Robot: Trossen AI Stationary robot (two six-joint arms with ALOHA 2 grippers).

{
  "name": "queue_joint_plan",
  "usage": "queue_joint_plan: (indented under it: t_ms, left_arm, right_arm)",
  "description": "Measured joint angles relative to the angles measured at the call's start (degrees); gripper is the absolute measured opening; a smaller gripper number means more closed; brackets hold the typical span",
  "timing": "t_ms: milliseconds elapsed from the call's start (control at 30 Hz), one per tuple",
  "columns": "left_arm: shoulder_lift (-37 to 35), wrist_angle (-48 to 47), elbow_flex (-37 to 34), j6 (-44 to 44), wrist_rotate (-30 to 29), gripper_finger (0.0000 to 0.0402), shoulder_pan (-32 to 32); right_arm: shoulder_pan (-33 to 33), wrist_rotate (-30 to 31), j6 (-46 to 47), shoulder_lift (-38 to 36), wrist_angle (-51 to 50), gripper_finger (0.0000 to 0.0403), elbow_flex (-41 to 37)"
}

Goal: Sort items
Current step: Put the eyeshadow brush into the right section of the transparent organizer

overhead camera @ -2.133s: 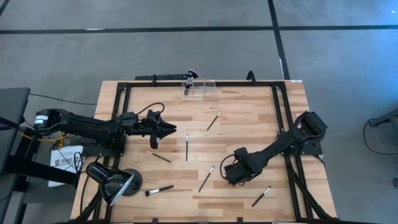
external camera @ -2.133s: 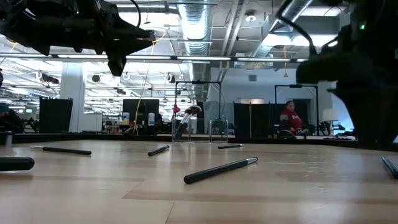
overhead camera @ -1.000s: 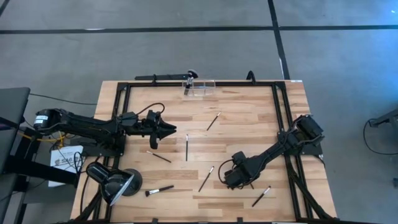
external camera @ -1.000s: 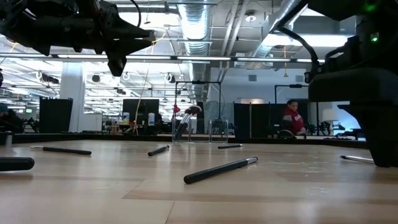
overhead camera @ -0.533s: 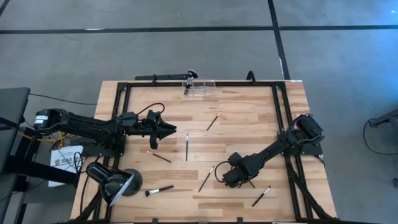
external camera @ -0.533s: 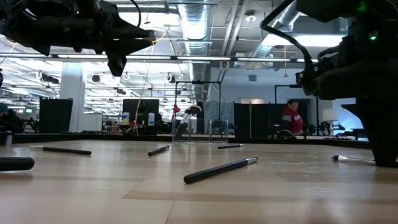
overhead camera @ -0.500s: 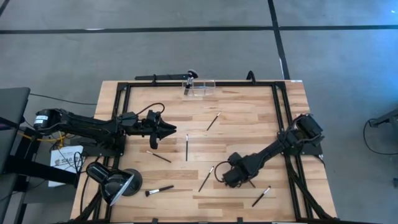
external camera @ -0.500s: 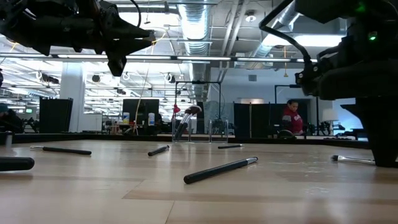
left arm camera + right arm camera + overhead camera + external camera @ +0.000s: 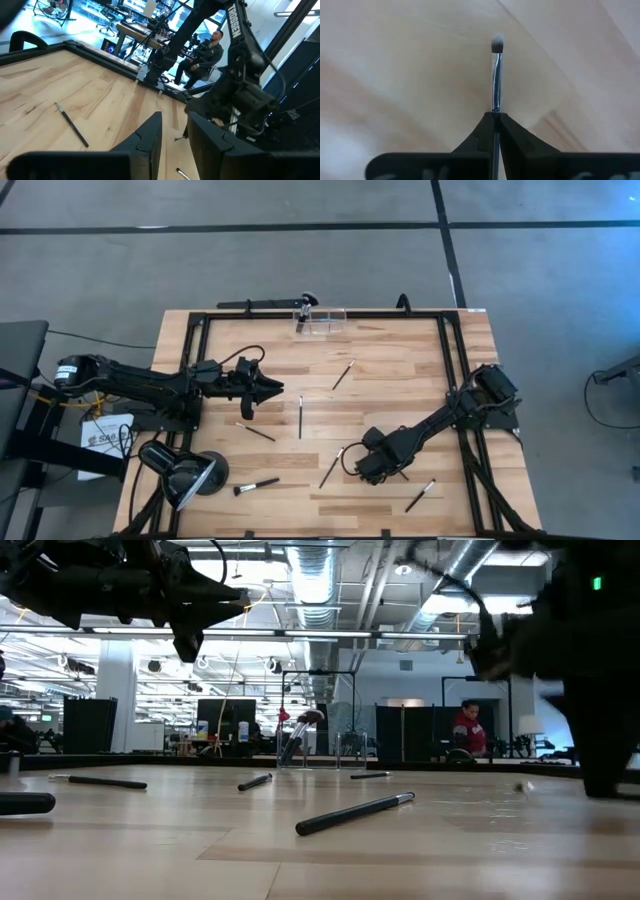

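- The wooden table [image 9: 400, 360] carries six loose makeup brushes in the high view, plus one standing in a clear box [image 9: 320, 321] at the far edge.
- The black desk lamp [image 9: 180, 470] sits at the near left corner, just beside one of the brushes [image 9: 256, 485].
- The left gripper [image 9: 268, 388] hangs above the table's left half with a narrow gap between its fingers [image 9: 150, 135], holding nothing; a brush [image 9: 300, 416] lies just past its tip.
- The right gripper [image 9: 352, 465] is low over the near middle, its fingers [image 9: 479, 137] pinched together on a slim silver-ferruled brush [image 9: 496, 75].
- That brush pokes straight out past the fingertips, pale bristle tip leading, above the wood.
- Another brush [image 9: 420, 495] lies near the right gripper, toward the near edge.
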Motion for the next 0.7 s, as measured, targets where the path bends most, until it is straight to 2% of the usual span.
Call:
queue_joint_plan:
  t_ms: [333, 567, 700]
  left_arm:
    - [0.0, -0.4, 0.0, 0.0, 0.0, 0.009, 0.0]
    - [0.0, -0.4, 0.0, 0.0, 0.0, 0.009, 0.0]
    - [0.0, -0.4, 0.0, 1.4, 0.0, 0.009, 0.0]
  right_arm:
    - [3.0, 7.3, 1.1, -4.4, -1.4, 0.0003, 2.2]
    - [3.9, 24.9, 0.1, -10.1, 0.3, 0.0002, 2.3]
    - [2.9, 32.3, -3.3, -12.0, 1.8, 0.0001, 2.3]
